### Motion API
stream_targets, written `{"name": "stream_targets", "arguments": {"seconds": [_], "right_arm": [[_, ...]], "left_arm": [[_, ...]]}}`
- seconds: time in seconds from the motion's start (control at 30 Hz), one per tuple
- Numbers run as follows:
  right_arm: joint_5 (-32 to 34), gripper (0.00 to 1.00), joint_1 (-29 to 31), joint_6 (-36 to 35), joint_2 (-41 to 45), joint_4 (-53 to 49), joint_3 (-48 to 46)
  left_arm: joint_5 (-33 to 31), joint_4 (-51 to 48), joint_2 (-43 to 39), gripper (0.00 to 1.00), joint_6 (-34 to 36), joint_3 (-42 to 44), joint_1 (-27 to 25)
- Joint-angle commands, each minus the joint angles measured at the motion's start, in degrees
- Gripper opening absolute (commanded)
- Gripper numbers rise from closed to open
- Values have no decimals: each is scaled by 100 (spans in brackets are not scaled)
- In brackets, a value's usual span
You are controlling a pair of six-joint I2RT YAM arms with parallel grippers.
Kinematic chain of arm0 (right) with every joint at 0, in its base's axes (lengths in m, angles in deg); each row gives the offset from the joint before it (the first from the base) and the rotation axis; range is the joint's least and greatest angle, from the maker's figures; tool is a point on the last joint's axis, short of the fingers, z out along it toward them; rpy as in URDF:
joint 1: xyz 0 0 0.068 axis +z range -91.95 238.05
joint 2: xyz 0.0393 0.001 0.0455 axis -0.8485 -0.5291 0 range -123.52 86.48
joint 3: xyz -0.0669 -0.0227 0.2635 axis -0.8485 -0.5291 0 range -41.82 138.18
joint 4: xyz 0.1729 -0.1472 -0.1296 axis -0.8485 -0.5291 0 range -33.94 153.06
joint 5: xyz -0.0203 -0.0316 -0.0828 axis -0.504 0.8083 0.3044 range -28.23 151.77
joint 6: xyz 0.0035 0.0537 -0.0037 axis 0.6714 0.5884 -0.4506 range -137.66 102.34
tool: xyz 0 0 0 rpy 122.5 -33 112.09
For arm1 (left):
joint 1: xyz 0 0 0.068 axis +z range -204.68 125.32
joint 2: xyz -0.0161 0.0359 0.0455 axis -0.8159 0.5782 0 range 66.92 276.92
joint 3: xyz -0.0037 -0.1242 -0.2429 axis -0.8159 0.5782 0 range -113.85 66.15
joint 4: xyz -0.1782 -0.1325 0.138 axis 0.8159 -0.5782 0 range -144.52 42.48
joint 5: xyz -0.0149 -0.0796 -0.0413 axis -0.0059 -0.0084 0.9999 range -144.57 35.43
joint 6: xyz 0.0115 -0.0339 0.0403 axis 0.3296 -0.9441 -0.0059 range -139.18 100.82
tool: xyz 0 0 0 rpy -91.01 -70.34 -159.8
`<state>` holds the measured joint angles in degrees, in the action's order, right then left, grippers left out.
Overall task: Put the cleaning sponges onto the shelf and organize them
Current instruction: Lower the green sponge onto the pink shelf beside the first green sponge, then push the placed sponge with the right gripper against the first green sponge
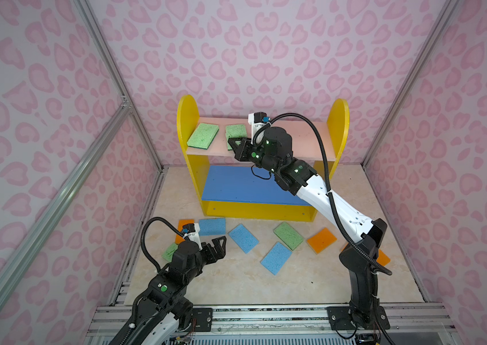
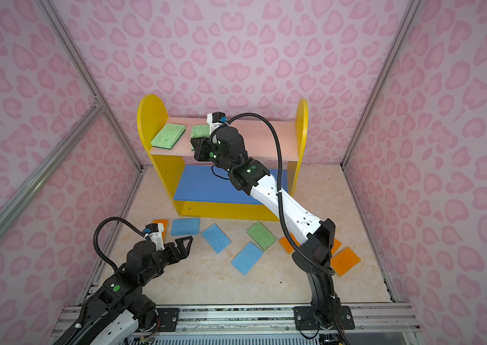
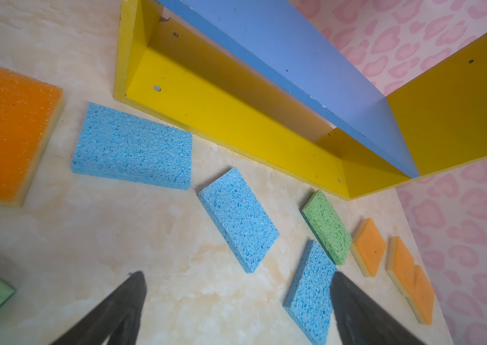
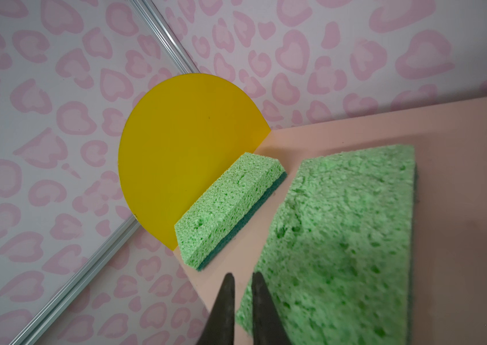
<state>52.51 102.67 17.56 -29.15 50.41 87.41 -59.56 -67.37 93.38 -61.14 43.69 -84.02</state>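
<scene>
Four green sponges (image 1: 203, 136), three blue sponges (image 1: 243, 238), four orange sponges (image 3: 6, 131): eleven altogether. One shelf (image 1: 188, 119), carrying two of the green ones.

In both top views: high at the front, looking down over the floor (image 1: 236, 283) toward the shelf (image 1: 236, 185); far, whole scene inside, nearly the same sight twice. Left wrist view: low and near over the floor, facing the sponges (image 3: 131, 155) and the shelf bottom, both seen from the top also. Right wrist view: very near above the pink board (image 4: 460, 179), facing two green sponges (image 4: 341, 239) and the yellow side panel (image 4: 182, 155), shared with both top views.
</scene>
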Motion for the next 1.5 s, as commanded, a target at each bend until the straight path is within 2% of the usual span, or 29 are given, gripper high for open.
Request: {"name": "stream_targets", "arguments": {"seconds": [0.0, 0.27, 0.47, 0.6, 0.8, 1.03, 1.23, 1.47], "right_arm": [[-135, 13, 3, 44, -179, -104, 181], [-279, 13, 19, 79, -495, -365, 709], [-236, 19, 25, -197, -171, -576, 724], [-348, 23, 38, -477, -44, -1230, 1012], [64, 30, 38, -990, 246, -1867, 1020], [385, 36, -153, -1202, 191, -2271, 1121], [284, 38, -361, -1160, 103, -2231, 1134], [319, 40, -372, -1221, -321, -2532, 1579]], "left_arm": [[-88, -57, -32, 97, -30, -20, 8], [-111, -108, -62, 97, -20, -57, 8], [-107, -98, -71, 97, -10, -63, 8], [-115, -65, -53, 97, 13, -82, 8], [-106, -15, -8, 97, 29, -127, 10], [-92, -104, -104, 97, 46, -129, 8], [-107, -194, -167, 97, 62, -126, 8], [-116, -152, -62, 97, 91, -154, 8]]}}
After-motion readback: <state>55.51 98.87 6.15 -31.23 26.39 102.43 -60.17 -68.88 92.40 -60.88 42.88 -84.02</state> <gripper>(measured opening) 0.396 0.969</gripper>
